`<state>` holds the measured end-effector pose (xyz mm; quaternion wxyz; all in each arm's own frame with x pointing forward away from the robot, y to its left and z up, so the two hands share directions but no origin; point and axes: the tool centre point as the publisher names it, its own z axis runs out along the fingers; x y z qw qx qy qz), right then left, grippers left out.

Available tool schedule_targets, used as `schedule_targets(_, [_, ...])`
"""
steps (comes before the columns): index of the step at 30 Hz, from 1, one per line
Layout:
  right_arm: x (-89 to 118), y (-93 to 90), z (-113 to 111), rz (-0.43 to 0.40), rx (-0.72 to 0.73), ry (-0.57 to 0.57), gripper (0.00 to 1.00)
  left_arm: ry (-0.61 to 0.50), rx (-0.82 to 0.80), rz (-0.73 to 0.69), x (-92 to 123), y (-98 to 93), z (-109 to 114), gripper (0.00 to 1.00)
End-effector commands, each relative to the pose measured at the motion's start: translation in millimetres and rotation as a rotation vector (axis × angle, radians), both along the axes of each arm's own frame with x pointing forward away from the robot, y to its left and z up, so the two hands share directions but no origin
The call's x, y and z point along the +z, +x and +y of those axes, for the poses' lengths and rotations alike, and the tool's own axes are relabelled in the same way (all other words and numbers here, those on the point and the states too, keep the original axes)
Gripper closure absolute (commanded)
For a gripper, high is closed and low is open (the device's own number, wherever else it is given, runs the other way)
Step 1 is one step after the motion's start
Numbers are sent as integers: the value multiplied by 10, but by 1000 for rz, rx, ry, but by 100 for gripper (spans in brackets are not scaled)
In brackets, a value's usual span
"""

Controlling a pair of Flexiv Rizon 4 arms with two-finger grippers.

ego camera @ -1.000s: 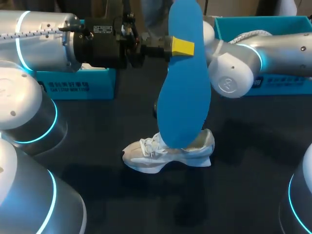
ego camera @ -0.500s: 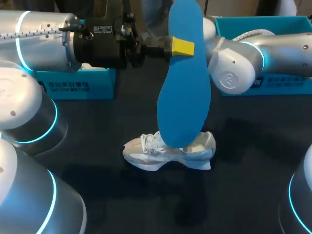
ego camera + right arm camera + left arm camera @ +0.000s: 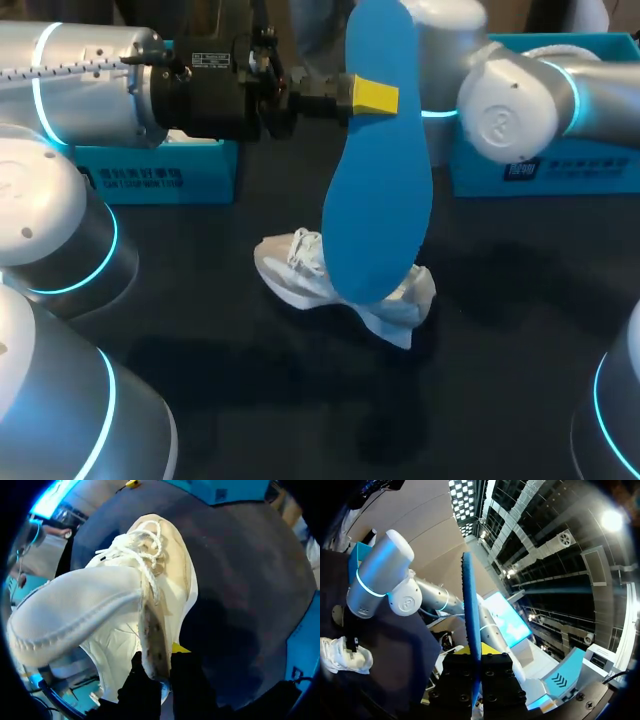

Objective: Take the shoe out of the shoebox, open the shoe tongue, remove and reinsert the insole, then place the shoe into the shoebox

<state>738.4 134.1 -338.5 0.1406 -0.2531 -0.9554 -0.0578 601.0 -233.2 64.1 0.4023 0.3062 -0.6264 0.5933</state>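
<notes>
Left gripper [image 3: 372,96] clamps flat blue insole [image 3: 378,200] upright; right gripper [image 3: 159,672] pinches white laced shoe [image 3: 115,610] by its rim, mid dark matte table [image 3: 500,330].

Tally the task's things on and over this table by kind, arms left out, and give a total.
blue insole: 1
white shoe: 1
teal box pieces, one at the far left and one at the far right: 2
Total: 4
</notes>
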Motion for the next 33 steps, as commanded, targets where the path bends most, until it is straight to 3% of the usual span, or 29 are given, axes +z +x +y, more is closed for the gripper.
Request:
schedule_targets(1, [88,-107,-96,-11,-157,60,100,0,0,0,0,2,-6,100])
schedule_targets(8, [135,-248,-9,-11,-511,30,100,0,0,0,0,2,-6,100])
schedule_targets(17, [99,-376,15,-119,-804,188,100,0,0,0,0,2,-6,100])
schedule_targets(33, [84,-344,44,-115,-771,188,100,0,0,0,0,2,-6,100])
